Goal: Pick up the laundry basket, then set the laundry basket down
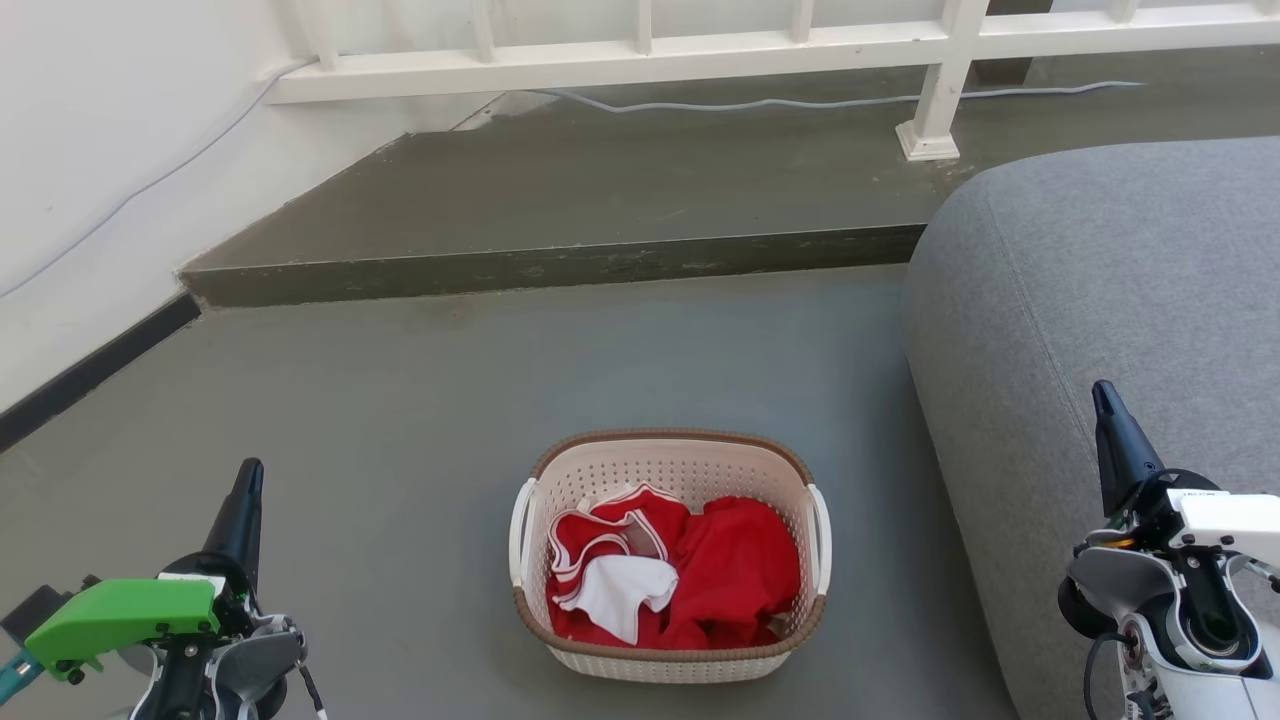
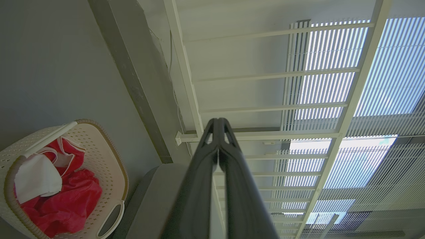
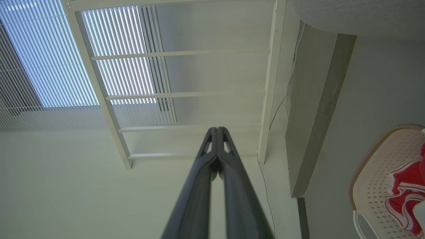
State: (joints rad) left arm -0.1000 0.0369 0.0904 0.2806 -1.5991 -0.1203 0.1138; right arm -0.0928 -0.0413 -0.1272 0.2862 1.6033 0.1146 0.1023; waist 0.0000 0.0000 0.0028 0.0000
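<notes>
- Plainly, the head view takes in the whole basket (image 1: 665,468): it stands on the grey floor (image 1: 400,420) beside the sofa (image 1: 1100,300), between the two grippers and well apart from both.
- The left wrist view has the basket at its lower left; the right wrist view catches one corner of it at the right edge.
- Both wrist views add slatted windows (image 2: 332,83) behind the white railing (image 1: 640,55).
- The left gripper (image 1: 250,468) has its fingers pressed together, holding nothing.
- The right gripper (image 1: 1103,390) is likewise closed and empty.
- Count: one basket, two white handles (image 1: 520,530), one sofa, one step (image 1: 560,265), red clothes (image 1: 735,565) with one white cloth (image 1: 620,590).
</notes>
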